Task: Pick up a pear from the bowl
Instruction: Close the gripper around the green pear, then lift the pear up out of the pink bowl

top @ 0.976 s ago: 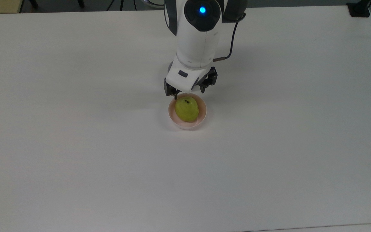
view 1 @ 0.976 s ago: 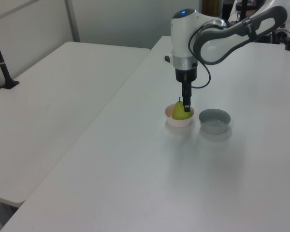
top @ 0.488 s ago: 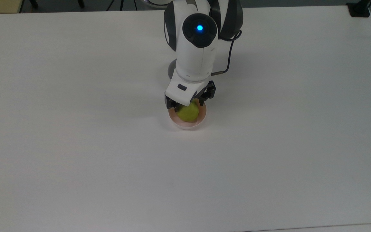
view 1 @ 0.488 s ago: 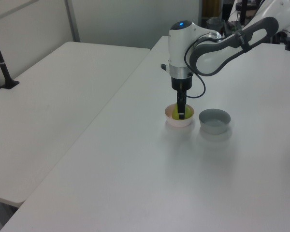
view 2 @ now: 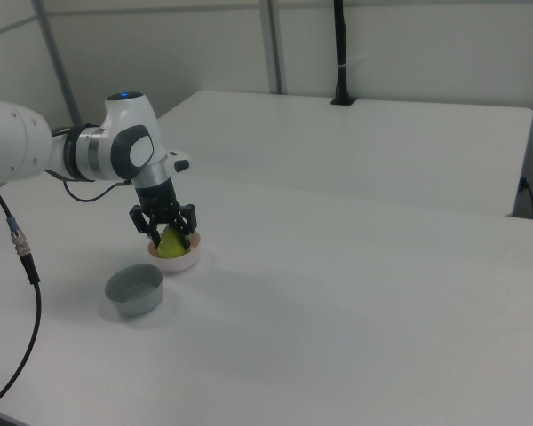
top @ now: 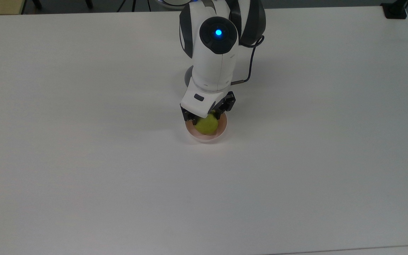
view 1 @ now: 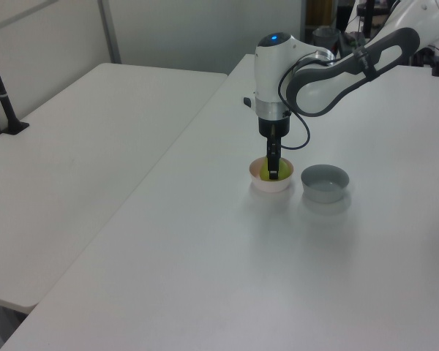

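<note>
Straddling the pear (top: 207,125) inside the pink bowl (top: 221,131), before any lift

You had the gripper (view 2: 166,232) lowered straight down over the bowl with its fingers one on each side of the fruit, probably to squeeze its widest part. The pear sat in the bowl, between the fingertips; whether they touched it I couldn't tell. The grey bowl (view 1: 325,182) stood just beside the pink bowl, apart from it

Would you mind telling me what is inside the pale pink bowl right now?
The pink bowl holds a yellow-green pear. The end effector straddles the pear from above, covering its top and stem; the bowl's floor under the pear is hidden.
</note>
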Robot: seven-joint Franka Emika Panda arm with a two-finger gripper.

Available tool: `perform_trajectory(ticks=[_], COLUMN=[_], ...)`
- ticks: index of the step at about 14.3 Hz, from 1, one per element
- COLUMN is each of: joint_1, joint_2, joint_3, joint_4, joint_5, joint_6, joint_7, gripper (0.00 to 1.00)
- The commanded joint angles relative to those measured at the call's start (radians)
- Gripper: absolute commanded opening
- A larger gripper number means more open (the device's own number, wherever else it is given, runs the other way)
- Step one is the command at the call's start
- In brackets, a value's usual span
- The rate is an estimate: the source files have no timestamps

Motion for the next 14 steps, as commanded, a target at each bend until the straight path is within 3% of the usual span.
perform_trajectory(ticks=[1,5,11,14], joint_1=[0.006,0.005,-0.006,-0.031], joint_2=[-0.005,-0.041,-0.14,-0.158], joint_3=[-0.007,-0.007,-0.013,-0.02], joint_4=[-0.004,0.028,0.068,0.089], joint_5=[-0.018,-0.005,-0.002,-0.002], joint_6=[0.014,-0.067,-0.176,-0.232], joint_7=[0.001,0.009,0.238,0.256], gripper=[0.51,0.51,0.51,0.51])
